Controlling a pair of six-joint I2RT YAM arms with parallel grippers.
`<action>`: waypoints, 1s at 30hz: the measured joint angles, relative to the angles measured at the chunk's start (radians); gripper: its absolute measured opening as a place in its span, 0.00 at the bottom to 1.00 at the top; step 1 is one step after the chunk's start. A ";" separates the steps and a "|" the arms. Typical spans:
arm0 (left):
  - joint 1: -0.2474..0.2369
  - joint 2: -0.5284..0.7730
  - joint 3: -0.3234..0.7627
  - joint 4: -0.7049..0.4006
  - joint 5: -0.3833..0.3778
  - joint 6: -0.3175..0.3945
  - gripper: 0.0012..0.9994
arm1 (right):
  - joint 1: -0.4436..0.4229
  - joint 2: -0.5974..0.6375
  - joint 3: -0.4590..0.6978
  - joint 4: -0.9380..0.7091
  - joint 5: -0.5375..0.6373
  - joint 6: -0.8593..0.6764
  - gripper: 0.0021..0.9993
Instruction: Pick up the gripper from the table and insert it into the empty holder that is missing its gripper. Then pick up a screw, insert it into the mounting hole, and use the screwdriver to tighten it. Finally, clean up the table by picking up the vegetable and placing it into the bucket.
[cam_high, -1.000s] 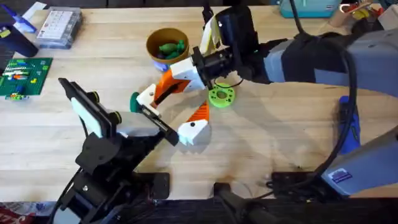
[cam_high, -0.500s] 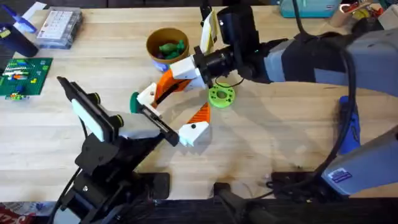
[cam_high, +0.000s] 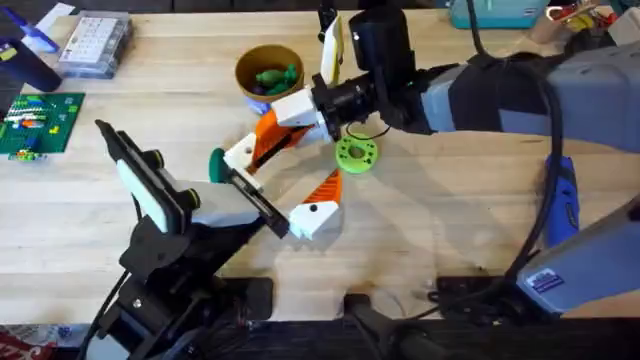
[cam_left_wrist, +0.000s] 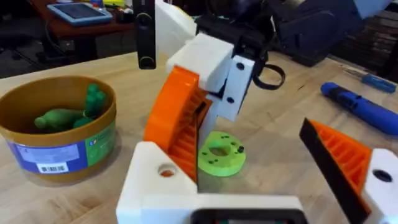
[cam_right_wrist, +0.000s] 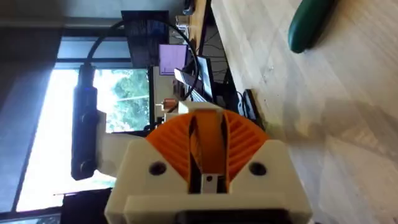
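Looking down from the overhead camera, the big light wooden table (cam_high: 430, 230) has the two arms meeting near its middle. The left gripper (cam_high: 278, 185), white with orange ribbed pads, is spread wide — one finger by a dark green oval toy vegetable (cam_high: 216, 165) that lies on the wood, the other finger nearer the front edge. The right gripper (cam_high: 268, 138) reaches in from the right, and its orange pads are slightly apart with nothing between them. Just beside it lies a bright green flat ring with holes (cam_high: 356, 154). Behind the grippers stands the small round tan bucket (cam_high: 268, 72), with green toys inside it. The thick blue screwdriver (cam_high: 562, 198) lies far off on the right side of the table.

In the left wrist view, the left gripper's two fingers (cam_left_wrist: 348, 165) sit wide apart. Between them you can see the green ring (cam_left_wrist: 220, 153) flat on the table and the right gripper's orange pad (cam_left_wrist: 177, 118) standing over it. The tan bucket (cam_left_wrist: 59, 127) with a green band holds green toys, and the blue screwdriver (cam_left_wrist: 364, 112) lies farther back.

In the right wrist view, the right gripper's orange pads (cam_right_wrist: 208, 146) are slightly apart — holding nothing. The dark green vegetable (cam_right_wrist: 311, 25) lies on the wood, well apart from them.
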 joint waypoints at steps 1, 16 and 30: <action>0.000 0.000 0.000 0.001 0.001 0.002 0.99 | 0.000 0.000 0.000 0.003 -0.005 0.001 0.24; 0.000 0.000 0.000 0.002 0.008 0.018 0.99 | -0.006 0.000 0.000 0.003 -0.031 0.007 0.31; -0.008 0.000 0.000 0.000 0.061 0.026 0.99 | -0.026 0.000 0.000 0.005 -0.088 0.046 0.37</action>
